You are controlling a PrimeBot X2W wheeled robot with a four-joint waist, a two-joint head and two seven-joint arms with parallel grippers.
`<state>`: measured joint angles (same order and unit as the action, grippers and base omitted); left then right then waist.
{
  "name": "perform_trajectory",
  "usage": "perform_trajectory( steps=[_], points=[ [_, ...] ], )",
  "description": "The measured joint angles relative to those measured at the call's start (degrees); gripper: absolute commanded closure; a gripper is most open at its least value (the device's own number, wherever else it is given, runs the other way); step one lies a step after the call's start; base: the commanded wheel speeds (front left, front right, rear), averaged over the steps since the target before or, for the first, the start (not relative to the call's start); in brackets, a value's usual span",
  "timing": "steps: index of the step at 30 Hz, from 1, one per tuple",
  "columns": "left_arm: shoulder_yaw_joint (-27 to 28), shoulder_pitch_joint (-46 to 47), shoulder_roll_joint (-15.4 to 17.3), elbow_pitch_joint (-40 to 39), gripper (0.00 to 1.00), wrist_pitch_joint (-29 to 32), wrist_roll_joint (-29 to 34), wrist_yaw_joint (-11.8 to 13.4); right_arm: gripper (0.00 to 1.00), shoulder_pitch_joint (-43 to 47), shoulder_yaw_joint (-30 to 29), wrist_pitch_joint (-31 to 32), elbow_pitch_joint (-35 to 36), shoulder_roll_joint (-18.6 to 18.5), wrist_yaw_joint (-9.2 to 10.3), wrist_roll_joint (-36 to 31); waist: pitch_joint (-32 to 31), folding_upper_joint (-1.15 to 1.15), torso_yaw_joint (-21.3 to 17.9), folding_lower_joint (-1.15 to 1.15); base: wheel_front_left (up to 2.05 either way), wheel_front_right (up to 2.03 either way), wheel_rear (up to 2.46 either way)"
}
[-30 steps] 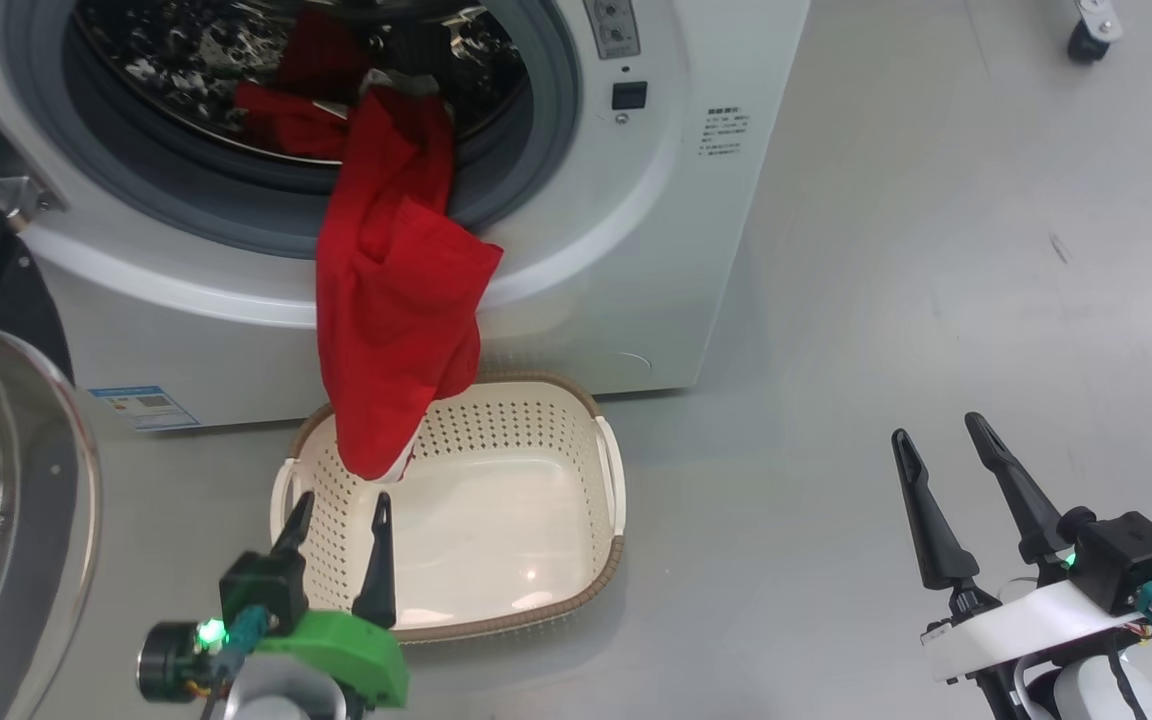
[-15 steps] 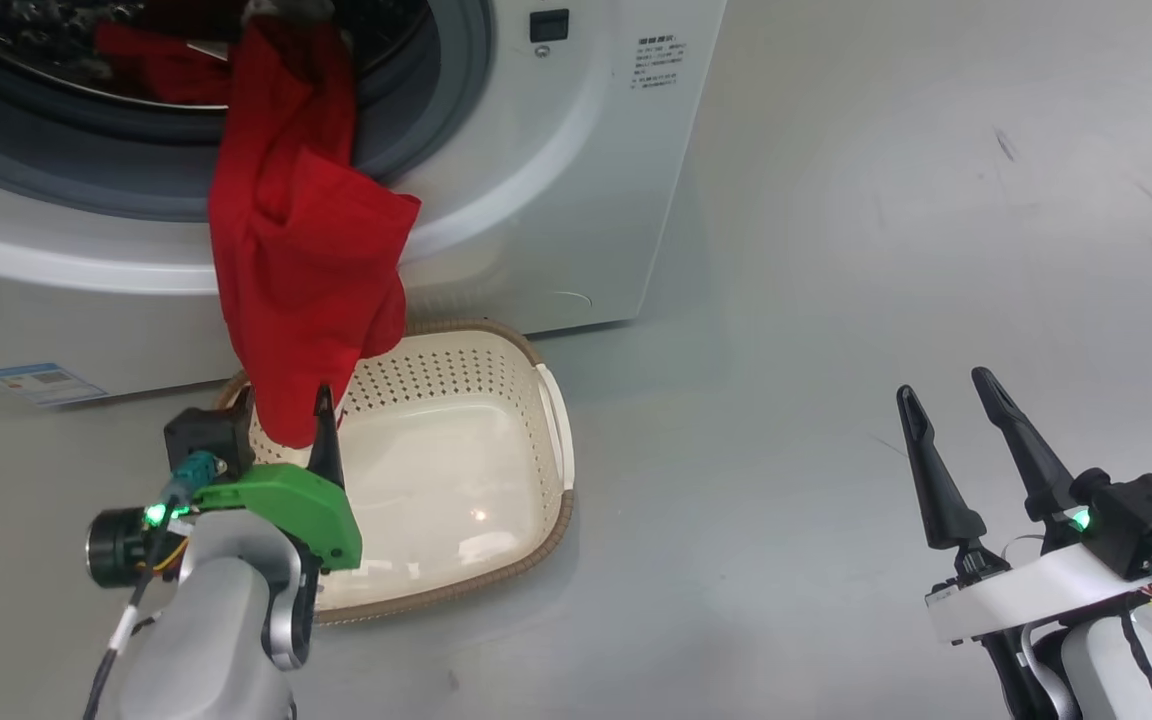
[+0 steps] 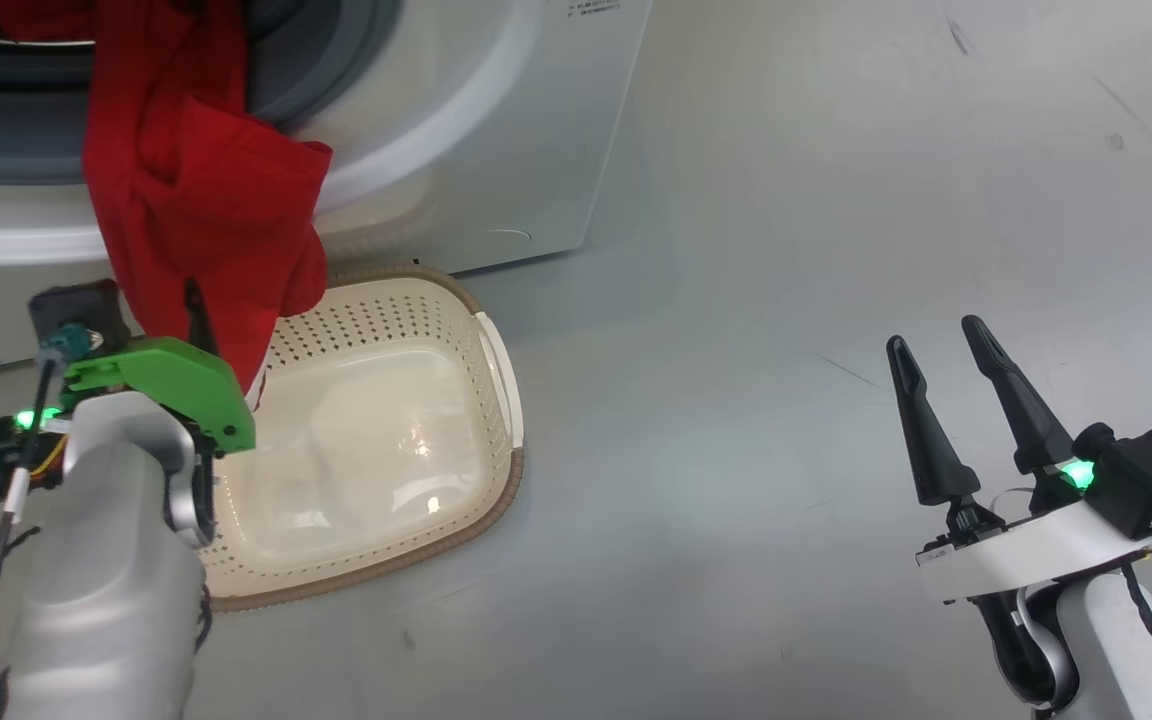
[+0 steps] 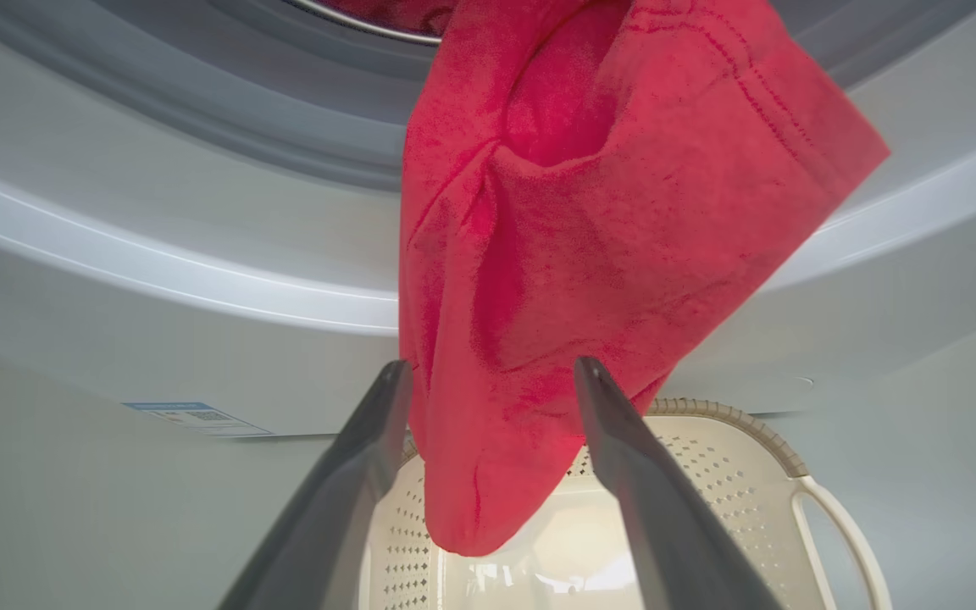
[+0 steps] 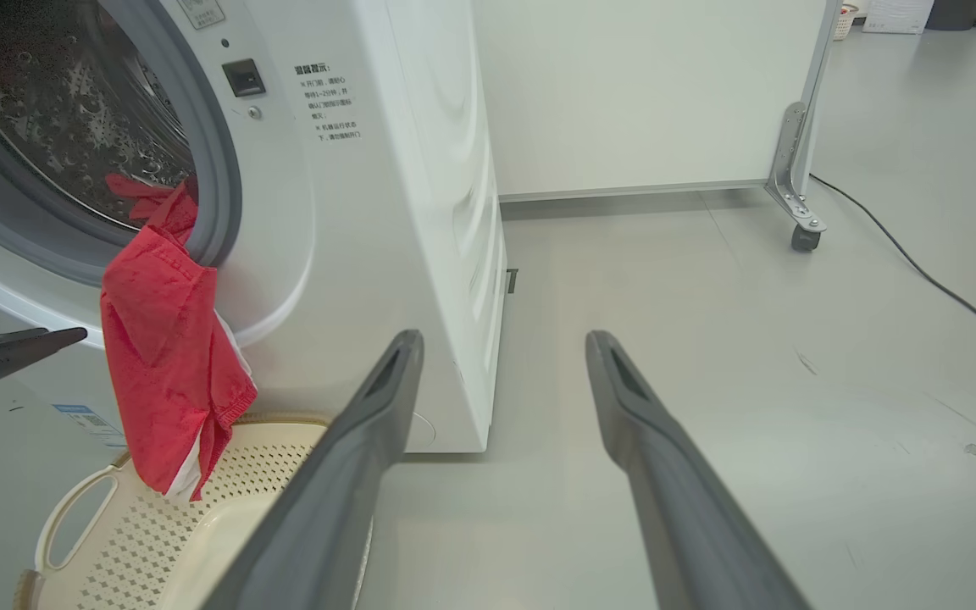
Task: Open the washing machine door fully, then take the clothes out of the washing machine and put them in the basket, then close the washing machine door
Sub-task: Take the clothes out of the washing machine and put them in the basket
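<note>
Red clothes [image 3: 206, 200] above the cream basket [image 3: 504, 372]

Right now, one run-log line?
phase: unloading | red cloth: hangs from washer opening over basket | left gripper: open at cloth, no grip | right gripper: open, empty

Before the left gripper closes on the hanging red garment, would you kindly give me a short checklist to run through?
1. Left gripper open: ok, fingers stand apart.
2. Garment between those fingers: cannot tell. It lines up in the left wrist view, but in the right wrist view a fingertip looks just short of the cloth.
3. Basket under the garment: ok, the hem hangs over the end nearest the machine.
4. Garment free of the drum: not ok, its top lies inside.
5. Right gripper out of the way: ok, open over bare floor.
</note>
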<state>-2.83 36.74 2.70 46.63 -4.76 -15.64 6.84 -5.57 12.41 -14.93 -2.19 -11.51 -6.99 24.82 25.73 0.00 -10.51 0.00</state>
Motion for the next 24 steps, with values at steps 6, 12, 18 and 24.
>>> perform_trajectory(
  steps=[6, 12, 18, 24],
  points=[
    [3.99, 4.66, 2.31, 2.77, 0.00, 0.52, 3.85, 0.00, 0.00, -1.14, 0.09, 0.00, 0.11, -0.49, 0.00, 1.01, 2.34, 0.00, -1.71, 0.00, 0.00, 0.00, 0.00],
    [6.62, 9.22, 2.70, 4.50, 0.00, 1.00, 7.33, 0.00, 0.00, -2.42, 0.02, 0.00, 0.36, -1.19, 0.00, 2.33, 4.82, 0.00, -2.98, 0.00, 0.00, 0.00, 0.00],
    [10.51, 11.41, 3.48, 6.64, 0.00, 0.57, 10.32, 0.00, 0.00, -3.63, -0.01, 0.00, 0.40, -1.37, 0.00, 2.90, 6.86, 0.00, -3.80, 0.00, 0.00, 0.00, 0.00],
    [12.33, 12.02, 2.45, 8.12, 1.00, -0.43, 11.99, 0.00, 0.00, -3.99, -0.27, 0.00, 0.35, -1.64, -0.01, 3.39, 7.41, 0.00, -3.95, 0.00, 0.00, 0.00, 0.00]
  ],
)
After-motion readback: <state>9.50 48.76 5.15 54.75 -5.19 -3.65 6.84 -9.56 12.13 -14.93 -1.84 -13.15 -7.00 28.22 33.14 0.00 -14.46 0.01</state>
